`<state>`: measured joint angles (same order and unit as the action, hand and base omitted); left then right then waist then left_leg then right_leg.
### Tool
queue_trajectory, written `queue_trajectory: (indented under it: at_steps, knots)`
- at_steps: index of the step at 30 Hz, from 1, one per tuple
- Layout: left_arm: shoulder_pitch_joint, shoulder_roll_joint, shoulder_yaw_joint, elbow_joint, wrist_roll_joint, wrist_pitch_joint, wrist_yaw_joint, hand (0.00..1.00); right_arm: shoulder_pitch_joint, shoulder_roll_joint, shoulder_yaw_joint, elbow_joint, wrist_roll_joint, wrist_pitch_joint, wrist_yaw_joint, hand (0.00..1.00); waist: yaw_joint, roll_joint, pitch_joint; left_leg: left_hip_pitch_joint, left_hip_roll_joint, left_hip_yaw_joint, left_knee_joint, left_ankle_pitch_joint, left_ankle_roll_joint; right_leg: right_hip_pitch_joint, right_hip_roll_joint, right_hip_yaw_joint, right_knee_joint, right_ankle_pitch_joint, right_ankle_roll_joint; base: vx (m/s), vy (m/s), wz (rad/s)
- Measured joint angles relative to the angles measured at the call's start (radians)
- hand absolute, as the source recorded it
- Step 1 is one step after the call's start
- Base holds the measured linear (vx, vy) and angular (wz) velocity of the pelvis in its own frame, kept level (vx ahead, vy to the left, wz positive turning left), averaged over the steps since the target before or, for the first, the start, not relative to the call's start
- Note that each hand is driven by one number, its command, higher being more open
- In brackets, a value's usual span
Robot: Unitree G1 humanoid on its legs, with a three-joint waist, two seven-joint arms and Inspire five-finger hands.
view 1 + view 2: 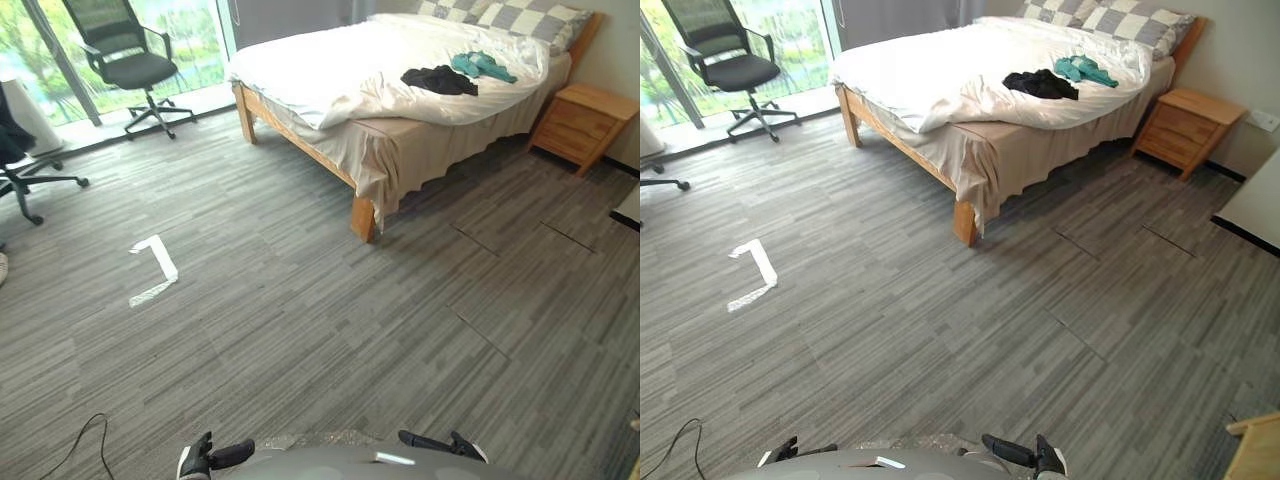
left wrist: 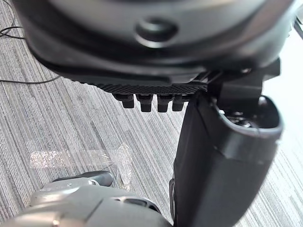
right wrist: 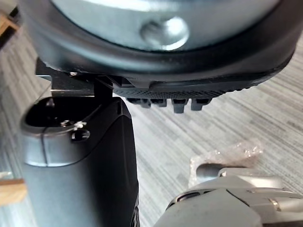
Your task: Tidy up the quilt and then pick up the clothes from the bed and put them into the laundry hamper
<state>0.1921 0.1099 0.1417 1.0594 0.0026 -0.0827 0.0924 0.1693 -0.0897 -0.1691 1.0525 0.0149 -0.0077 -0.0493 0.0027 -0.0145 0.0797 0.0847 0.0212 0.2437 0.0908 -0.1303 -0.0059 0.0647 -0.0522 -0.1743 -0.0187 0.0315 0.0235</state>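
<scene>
A wooden bed (image 1: 362, 215) stands far ahead at the right, well out of reach. Its white quilt (image 1: 340, 70) lies rumpled, bunched toward the foot and hanging over the near side. A black garment (image 1: 440, 80) and a teal garment (image 1: 482, 66) lie side by side on the quilt, just below the checked pillows (image 1: 520, 18). My left hand (image 1: 210, 457) and right hand (image 1: 440, 442) hang low close to my body. In the wrist views the left hand's fingers (image 2: 149, 101) and the right hand's fingers (image 3: 173, 103) are straight and hold nothing.
A wooden nightstand (image 1: 585, 122) stands right of the bed. A black office chair (image 1: 130, 60) is by the window, another chair's base (image 1: 35, 185) at far left. A white tape mark (image 1: 155, 265) lies on the grey carpet. A white wall's corner (image 1: 1255, 210) shows at right.
</scene>
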Motion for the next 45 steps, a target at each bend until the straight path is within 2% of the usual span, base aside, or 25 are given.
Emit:
queue_trajectory:
  at_steps: [2,3,4,7,11,12,17,22,25,26,28,31,33,34,35,36,37,38,39,40,41,42,43,44,45]
  knots:
    - [-0.010,0.007,-0.006,0.006,0.008,-0.001,-0.008,1.00,0.004,0.009,-0.017,0.012,-0.009,0.000,-0.003,1.00,-0.010,-0.008,0.010,0.040,-0.012,-0.003,-0.053,0.025,0.004,0.028,-0.004,-0.014,-0.025,0.009,0.002,0.08,0.032,0.06]
    - [-0.017,0.007,-0.008,0.008,0.009,-0.002,-0.008,1.00,0.005,0.009,-0.019,0.014,-0.009,0.001,-0.003,1.00,-0.010,0.001,0.013,0.048,-0.014,-0.004,-0.063,0.028,0.002,0.032,-0.004,-0.015,-0.030,0.009,0.003,0.10,0.042,0.08]
    - [-0.028,0.005,-0.008,0.013,0.009,-0.002,-0.009,1.00,0.003,0.007,-0.018,0.014,-0.012,0.000,-0.003,1.00,-0.008,-0.006,0.015,0.064,-0.019,-0.006,-0.079,0.032,0.003,0.046,-0.006,-0.020,-0.039,0.010,0.004,0.09,0.046,0.10]
    - [-0.045,0.007,-0.029,0.013,0.013,-0.003,-0.010,1.00,-0.007,0.004,-0.018,0.014,-0.047,0.000,-0.002,1.00,-0.009,0.001,0.023,0.076,-0.027,-0.015,-0.101,0.040,-0.001,0.055,-0.012,-0.040,-0.045,0.010,0.008,0.08,0.049,0.15]
    - [-0.056,0.010,-0.049,0.013,0.025,-0.004,-0.010,1.00,-0.027,0.001,-0.018,0.014,-0.048,0.000,-0.002,1.00,-0.010,0.004,0.040,0.097,-0.030,-0.012,-0.114,0.041,-0.003,0.073,-0.012,-0.041,-0.054,0.008,0.022,0.01,0.006,0.01]
    - [-0.066,0.011,-0.053,0.013,0.045,-0.004,-0.010,1.00,-0.028,0.001,-0.018,0.014,-0.049,0.000,-0.002,1.00,-0.010,0.004,0.045,0.100,-0.030,-0.011,-0.116,0.041,-0.003,0.077,-0.013,-0.041,-0.054,0.003,0.034,-0.03,-0.017,-0.01]
    - [-0.067,0.018,-0.080,0.014,0.048,-0.004,-0.010,1.00,-0.031,0.001,-0.018,0.014,-0.051,0.000,-0.002,1.00,-0.016,0.004,0.048,0.117,-0.029,0.000,-0.147,0.054,-0.017,0.076,-0.009,-0.037,-0.054,-0.001,0.040,-0.05,-0.028,-0.04]
    - [-0.074,0.027,-0.107,0.027,0.086,-0.004,-0.014,1.00,-0.035,0.001,-0.017,0.011,-0.052,0.000,-0.002,1.00,-0.032,0.003,0.048,0.121,-0.028,0.019,-0.168,0.062,-0.013,0.062,-0.004,-0.018,-0.058,0.001,0.038,-0.07,-0.032,-0.13]
    - [-0.088,0.039,-0.139,0.031,0.087,-0.003,-0.021,1.00,-0.040,0.002,-0.018,0.010,-0.052,0.000,-0.003,1.00,-0.036,0.000,0.059,0.115,-0.025,0.053,-0.174,0.061,-0.013,0.032,0.002,0.012,-0.050,0.004,0.033,-0.05,-0.024,-0.32]
    - [-0.098,0.043,-0.148,0.031,0.087,-0.003,-0.024,1.00,-0.048,0.001,-0.018,0.009,-0.051,0.000,-0.003,1.00,-0.038,-0.001,0.066,0.098,-0.021,0.073,-0.170,0.058,-0.014,-0.008,0.004,0.029,-0.012,-0.006,0.021,-0.05,-0.019,-0.48]
    - [-0.130,0.060,-0.173,0.032,0.087,-0.002,-0.029,1.00,-0.071,0.009,-0.028,0.001,-0.048,0.000,-0.004,1.00,-0.043,-0.011,0.093,0.053,-0.011,0.114,-0.130,0.039,-0.016,-0.106,0.002,0.044,0.106,-0.049,0.002,-0.01,-0.037,-0.57]
    - [-0.148,0.068,-0.185,0.043,0.087,0.000,-0.030,1.00,-0.075,0.019,-0.065,-0.014,-0.040,-0.002,-0.005,1.00,-0.067,-0.014,0.110,0.047,-0.001,0.147,-0.090,0.008,-0.024,-0.160,-0.007,0.026,0.212,-0.105,0.000,0.03,-0.068,-0.40]
    - [-0.163,0.063,-0.210,0.051,0.087,0.000,-0.030,1.00,-0.077,0.020,-0.091,-0.028,-0.039,-0.007,-0.004,1.00,-0.083,0.004,0.121,0.064,0.019,0.180,-0.056,-0.024,-0.032,-0.189,-0.021,-0.059,0.303,-0.136,0.016,0.05,-0.107,-0.42]
    - [-0.184,0.049,-0.225,0.053,0.086,0.000,-0.031,1.00,-0.079,0.022,-0.126,-0.033,-0.036,-0.014,-0.003,1.00,-0.101,0.027,0.135,0.087,0.040,0.195,-0.058,-0.029,-0.036,-0.231,-0.064,-0.225,0.412,-0.177,-0.002,0.08,-0.130,-0.48]
    - [-0.200,0.036,-0.225,0.052,0.086,0.000,-0.031,1.00,-0.084,0.030,-0.163,-0.037,-0.026,-0.021,-0.004,1.00,-0.108,0.041,0.148,0.111,0.062,0.217,-0.056,-0.046,-0.062,-0.245,-0.106,-0.336,0.436,-0.197,-0.034,0.10,-0.133,-0.46]
    - [-0.201,0.030,-0.224,0.052,0.086,0.000,-0.031,1.00,-0.087,0.030,-0.171,-0.036,-0.019,-0.020,-0.003,1.00,-0.108,0.047,0.151,0.121,0.080,0.231,-0.054,-0.055,-0.077,-0.252,-0.108,-0.353,0.425,-0.196,-0.034,0.16,-0.148,-0.63]
    - [-0.202,0.019,-0.223,0.052,0.087,0.000,-0.031,1.00,-0.089,0.023,-0.173,-0.037,-0.002,-0.021,0.001,1.00,-0.112,0.067,0.156,0.136,0.132,0.257,-0.041,-0.073,-0.109,-0.275,-0.096,-0.361,0.373,-0.187,-0.029,0.21,-0.200,-0.68]
    - [-0.203,0.012,-0.222,0.052,0.087,-0.002,-0.032,1.00,-0.090,0.021,-0.173,-0.041,0.002,-0.023,0.000,1.00,-0.120,0.082,0.152,0.138,0.181,0.279,-0.035,-0.082,-0.142,-0.332,-0.094,-0.352,0.327,-0.162,0.008,0.25,-0.232,-0.71]
    - [-0.208,0.009,-0.221,0.053,0.087,-0.004,-0.033,1.00,-0.092,0.023,-0.179,-0.049,0.006,-0.027,0.000,1.00,-0.123,0.084,0.152,0.142,0.209,0.292,-0.036,-0.083,-0.169,-0.393,-0.106,-0.338,0.312,-0.135,0.027,0.26,-0.214,-0.51]
    - [-0.215,0.008,-0.218,0.058,0.087,-0.005,-0.034,1.00,-0.093,0.026,-0.182,-0.059,0.015,-0.032,0.005,1.00,-0.127,0.080,0.154,0.151,0.220,0.303,-0.041,-0.080,-0.183,-0.423,-0.111,-0.334,0.293,-0.107,0.031,0.39,-0.300,-0.36]
    - [-0.228,0.009,-0.206,0.079,0.089,-0.005,-0.038,1.00,-0.095,0.035,-0.179,-0.076,0.024,-0.038,0.009,1.00,-0.136,0.059,0.162,0.182,0.228,0.316,-0.049,-0.077,-0.209,-0.430,-0.124,-0.321,0.197,-0.034,0.058,0.61,-0.481,-0.33]
    - [-0.225,-0.005,-0.190,0.098,0.099,-0.005,-0.046,1.00,-0.102,0.042,-0.186,-0.066,0.030,-0.036,0.013,1.00,-0.141,0.068,0.174,0.260,0.271,0.340,-0.065,-0.060,-0.233,-0.415,-0.110,-0.325,0.215,0.116,-0.027,0.72,-0.584,-0.30]
    - [-0.232,-0.034,-0.180,0.096,0.123,-0.009,-0.053,1.00,-0.117,0.034,-0.209,-0.067,0.037,-0.042,0.018,1.00,-0.144,0.101,0.191,0.280,0.305,0.337,-0.045,0.005,-0.222,-0.425,-0.093,-0.323,0.310,0.032,-0.095,0.68,-0.600,-0.26]
    - [-0.233,-0.048,-0.179,0.084,0.126,-0.012,-0.058,1.00,-0.122,0.021,-0.217,-0.065,0.037,-0.042,0.018,1.00,-0.145,0.110,0.193,0.262,0.328,0.317,0.025,0.066,-0.204,-0.421,-0.085,-0.322,0.356,-0.017,-0.097,0.61,-0.569,-0.14]
    - [-0.228,-0.060,-0.169,0.069,0.124,-0.015,-0.059,1.00,-0.121,0.016,-0.216,-0.054,0.036,-0.040,0.020,1.00,-0.144,0.113,0.196,0.201,0.376,0.266,0.199,0.139,-0.131,-0.391,-0.085,-0.320,0.368,-0.076,-0.093,0.66,-0.555,-0.12]
